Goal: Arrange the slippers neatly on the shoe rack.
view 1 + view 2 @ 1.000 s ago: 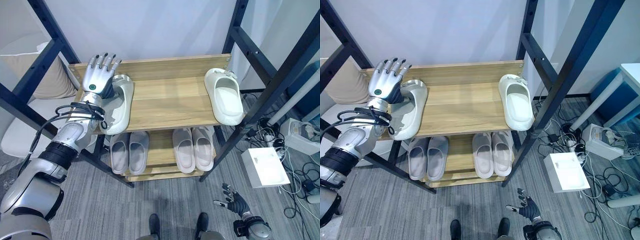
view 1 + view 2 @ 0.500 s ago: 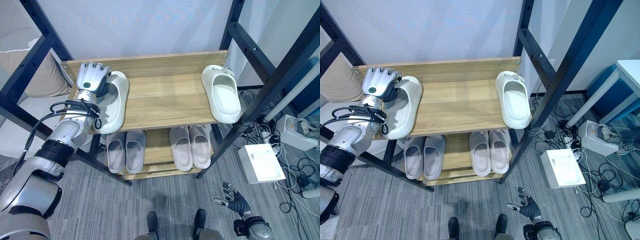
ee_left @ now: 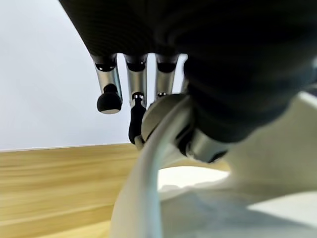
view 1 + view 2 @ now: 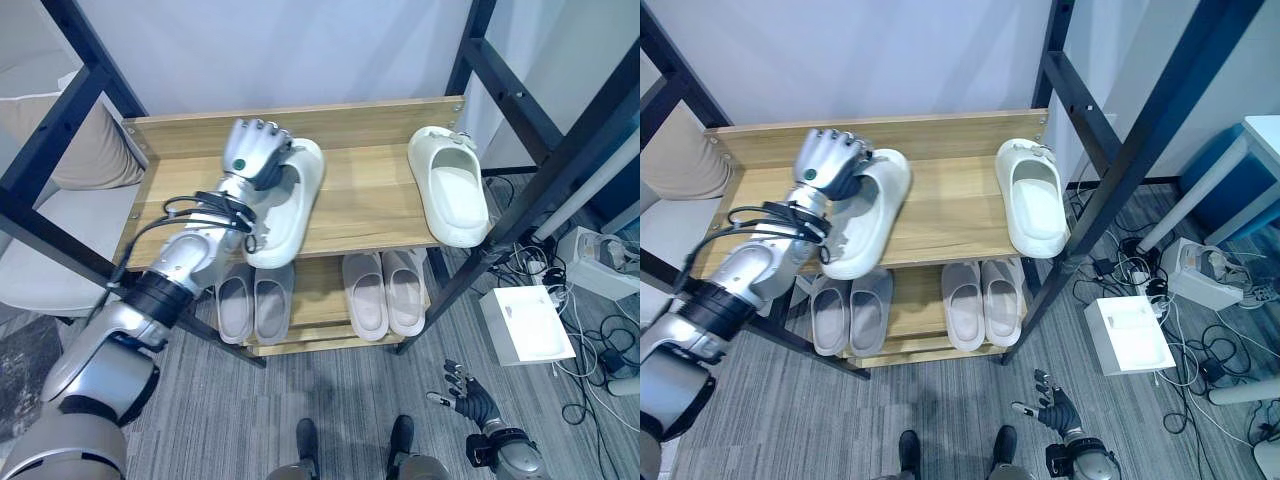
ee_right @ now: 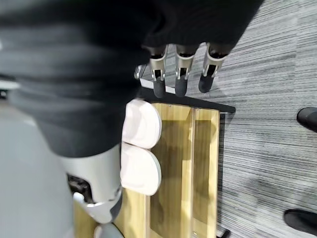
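Note:
On the wooden top shelf [image 4: 365, 215] my left hand [image 4: 254, 150] is shut on the rim of a white slipper [image 4: 287, 210], held left of the shelf's middle with its heel end over the front edge. In the left wrist view the fingers [image 3: 109, 94] curl over that slipper's [image 3: 163, 193] edge. A second white slipper [image 4: 450, 187] lies flat at the shelf's right end, toe to the back. My right hand [image 4: 468, 396] hangs open low near the floor, and its fingers [image 5: 166, 82] are straight in the right wrist view.
Two pairs of pale grey slippers [image 4: 254, 303] [image 4: 386, 292] fill the lower shelf. Black frame posts [image 4: 540, 175] stand on both sides of the rack. A white box [image 4: 527, 331] and cables lie on the floor at the right; a beige cushion [image 4: 85, 150] is at the left.
My left hand's fingers went from straight to curled on the slipper's rim, then carried the slipper from the shelf's left end rightward toward the middle. The right hand stayed low.

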{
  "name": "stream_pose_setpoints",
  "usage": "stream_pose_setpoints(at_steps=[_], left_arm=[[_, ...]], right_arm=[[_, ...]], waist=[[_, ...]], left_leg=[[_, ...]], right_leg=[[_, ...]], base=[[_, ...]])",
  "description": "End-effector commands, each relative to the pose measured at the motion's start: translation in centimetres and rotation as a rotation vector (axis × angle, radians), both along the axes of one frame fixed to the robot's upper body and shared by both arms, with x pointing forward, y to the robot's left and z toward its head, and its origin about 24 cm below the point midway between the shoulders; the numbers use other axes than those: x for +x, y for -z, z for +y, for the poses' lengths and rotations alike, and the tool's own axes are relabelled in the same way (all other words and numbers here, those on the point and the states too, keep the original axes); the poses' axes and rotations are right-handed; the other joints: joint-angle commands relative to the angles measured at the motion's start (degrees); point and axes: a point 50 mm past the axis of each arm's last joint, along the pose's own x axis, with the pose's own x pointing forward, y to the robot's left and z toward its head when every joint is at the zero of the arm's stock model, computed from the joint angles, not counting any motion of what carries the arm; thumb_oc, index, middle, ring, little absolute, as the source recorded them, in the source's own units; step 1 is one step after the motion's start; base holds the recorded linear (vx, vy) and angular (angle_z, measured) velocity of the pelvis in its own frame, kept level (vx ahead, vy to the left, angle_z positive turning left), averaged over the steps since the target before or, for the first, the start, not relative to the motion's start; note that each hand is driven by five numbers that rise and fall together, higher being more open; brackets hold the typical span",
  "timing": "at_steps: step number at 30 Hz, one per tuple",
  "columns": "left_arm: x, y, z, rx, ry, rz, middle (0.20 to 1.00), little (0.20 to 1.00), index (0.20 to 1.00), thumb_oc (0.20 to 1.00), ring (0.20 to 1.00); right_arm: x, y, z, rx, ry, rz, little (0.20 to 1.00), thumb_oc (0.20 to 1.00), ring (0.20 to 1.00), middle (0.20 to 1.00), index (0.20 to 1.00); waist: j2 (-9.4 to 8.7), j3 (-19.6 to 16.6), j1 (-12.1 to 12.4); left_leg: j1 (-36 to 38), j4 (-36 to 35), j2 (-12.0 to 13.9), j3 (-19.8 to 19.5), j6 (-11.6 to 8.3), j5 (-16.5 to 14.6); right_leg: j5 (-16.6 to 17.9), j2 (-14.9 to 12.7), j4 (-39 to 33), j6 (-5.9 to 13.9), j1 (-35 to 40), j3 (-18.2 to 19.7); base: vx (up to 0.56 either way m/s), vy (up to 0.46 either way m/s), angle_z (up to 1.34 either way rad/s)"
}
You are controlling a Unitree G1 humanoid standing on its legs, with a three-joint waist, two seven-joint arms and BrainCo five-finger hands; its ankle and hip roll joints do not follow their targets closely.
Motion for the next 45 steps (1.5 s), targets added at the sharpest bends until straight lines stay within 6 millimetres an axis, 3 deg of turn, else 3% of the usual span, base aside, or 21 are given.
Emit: stream_pose_setpoints(at_steps=[1, 7, 15, 16, 17, 18, 22, 26, 33, 35, 37, 38, 44, 45], left_arm=[[1.6, -3.3, -0.9, -0.117, -0.019, -0.070, 0.200, 0.200, 0.200, 0.200, 0.200], [2.4, -2.7, -2.0, -0.154, -0.025, -0.026, 0.200, 0.200, 0.200, 0.200, 0.200], [3.3, -2.1, -2.2, -0.180, -0.058, 0.025, 0.200, 0.200, 0.200, 0.200, 0.200], [3.3, -2.4, -2.6, -0.201, -0.050, 0.018, 0.790, 0.790, 0.790, 0.790, 0.790], [3.3, -2.4, -2.6, -0.201, -0.050, 0.018, 0.790, 0.790, 0.790, 0.790, 0.790], [3.3, -2.5, -2.5, -0.209, -0.052, 0.019, 1.000, 1.000, 1.000, 1.000, 1.000], [3.0, -3.3, -2.0, -0.209, -0.047, -0.002, 1.000, 1.000, 1.000, 1.000, 1.000], [1.3, -5.2, -0.4, -0.239, -0.017, -0.086, 1.000, 1.000, 1.000, 1.000, 1.000], [-1.3, -7.6, -0.6, -0.259, 0.104, -0.184, 1.000, 1.000, 1.000, 1.000, 1.000], [-1.7, -7.1, -0.9, -0.295, 0.144, -0.165, 1.000, 1.000, 1.000, 1.000, 1.000], [-2.5, -5.7, -1.3, -0.487, 0.274, -0.066, 1.000, 1.000, 1.000, 1.000, 1.000], [-2.6, -5.6, -1.2, -0.490, 0.274, -0.063, 1.000, 1.000, 1.000, 1.000, 1.000], [-3.8, -0.6, -3.0, -0.933, 0.554, 0.301, 1.000, 1.000, 1.000, 1.000, 1.000], [-4.0, -0.4, -3.3, -0.916, 0.562, 0.324, 1.000, 1.000, 1.000, 1.000, 1.000]], right_arm=[[1.8, -2.3, -1.8, -0.008, 0.047, -0.135, 1.000, 1.000, 1.000, 1.000, 1.000], [1.6, -2.7, -3.6, -0.019, 0.122, -0.142, 1.000, 1.000, 1.000, 1.000, 1.000], [1.1, -2.7, -4.8, -0.011, 0.170, -0.136, 1.000, 1.000, 1.000, 1.000, 1.000], [1.3, -2.6, -4.5, -0.013, 0.166, -0.137, 1.000, 1.000, 1.000, 1.000, 1.000], [1.3, -2.6, -4.5, -0.013, 0.166, -0.137, 1.000, 1.000, 1.000, 1.000, 1.000], [1.3, -2.5, -4.4, -0.013, 0.163, -0.134, 1.000, 1.000, 1.000, 1.000, 1.000], [1.1, -2.4, -4.2, -0.006, 0.158, -0.126, 1.000, 1.000, 1.000, 1.000, 1.000], [0.9, -2.3, -3.6, -0.001, 0.123, -0.115, 1.000, 1.000, 1.000, 1.000, 1.000], [1.4, -2.3, -2.7, 0.001, 0.070, -0.113, 1.000, 1.000, 1.000, 1.000, 1.000], [1.6, -2.0, -1.9, 0.003, 0.054, -0.103, 1.000, 1.000, 1.000, 1.000, 1.000], [2.2, -1.6, -0.5, 0.008, 0.029, -0.096, 1.000, 1.000, 1.000, 1.000, 1.000], [2.1, -1.6, -0.5, 0.006, 0.027, -0.094, 1.000, 1.000, 1.000, 1.000, 1.000], [2.1, -1.2, 0.6, -0.006, -0.011, -0.065, 1.000, 1.000, 1.000, 1.000, 1.000], [2.1, -1.2, 0.7, -0.004, -0.008, -0.063, 1.000, 1.000, 1.000, 1.000, 1.000]], waist=[[0.13, 0.96, -1.62], [0.56, 1.13, -3.40], [1.00, 0.98, -4.54], [1.20, 0.85, -4.38], [1.20, 0.85, -4.38], [1.34, 0.78, -4.31], [1.37, 0.47, -3.52], [1.15, 0.08, -1.59], [0.65, -0.31, 0.77], [0.65, -0.37, 1.32], [0.74, -0.30, 2.64], [0.81, -0.39, 2.54], [1.17, -0.30, 4.11], [1.25, -0.33, 4.25]], left_leg=[[5.33, -0.35, -2.86, 0.54, -0.11, -6.95], [5.88, -0.41, -3.07, 2.52, 0.28, -7.32], [6.23, -0.41, -3.17, 3.01, 0.38, -7.62], [6.32, -0.41, -3.19, 2.80, 0.41, -7.65], [6.33, -0.41, -3.19, 2.80, 0.41, -7.65], [6.44, -0.41, -3.23, 2.75, 0.36, -7.60], [6.63, -0.41, -3.22, 1.99, 0.30, -7.54], [6.40, -0.41, -2.98, 0.57, -0.20, -7.10], [6.16, -0.36, -2.83, -0.96, -0.54, -6.65], [6.11, -0.35, -2.82, -1.38, -0.51, -6.54], [5.85, -0.26, -2.89, -1.87, -0.45, -6.27], [5.87, -0.28, -2.89, -1.90, -0.45, -6.27], [5.68, -0.08, -3.11, -3.14, -0.32, -5.70], [5.53, -0.08, -3.12, -3.32, -0.33, -5.61]], right_leg=[[-4.72, 0.57, 3.52, 3.60, 1.16, -0.14], [-4.08, 0.69, 3.66, 3.92, 0.28, 2.21], [-4.14, 0.53, 3.93, 3.98, 0.29, 2.47], [-4.15, 0.48, 3.92, 3.97, 0.46, 2.25], [-4.15, 0.48, 3.92, 3.97, 0.46, 2.25], [-4.12, 0.46, 3.85, 4.00, 0.64, 2.04], [-4.26, 0.47, 3.58, 3.98, 1.49, 1.32], [-4.58, 0.47, 2.98, 3.70, 2.43, -0.58], [-4.76, 0.56, 2.44, 3.25, 3.47, -2.48], [-4.73, 0.58, 2.26, 3.12, 3.70, -2.76], [-4.67, 0.40, 2.22, 2.97, 3.98, -3.48], [-4.67, 0.41, 2.21, 2.97, 4.02, -3.51], [-4.70, 0.15, 2.16, 2.70, 4.56, -4.72], [-4.67, 0.10, 2.07, 2.70, 4.51, -4.95]], base=[[-0.02, 0.016, -0.28], [0.00, 0.015, -0.32], [0.00, -0.002, -0.11], [0.00, 0.000, 0.00], [0.00, 0.000, 0.00], [0.00, 0.000, 0.00], [0.00, -0.008, 0.00], [-0.02, -0.045, 0.10], [-0.02, -0.031, 0.25], [-0.02, -0.010, 0.18], [-0.03, 0.010, 0.09], [-0.01, 0.001, 0.11], [-0.02, 0.012, 0.13], [-0.03, 0.014, 0.29]])
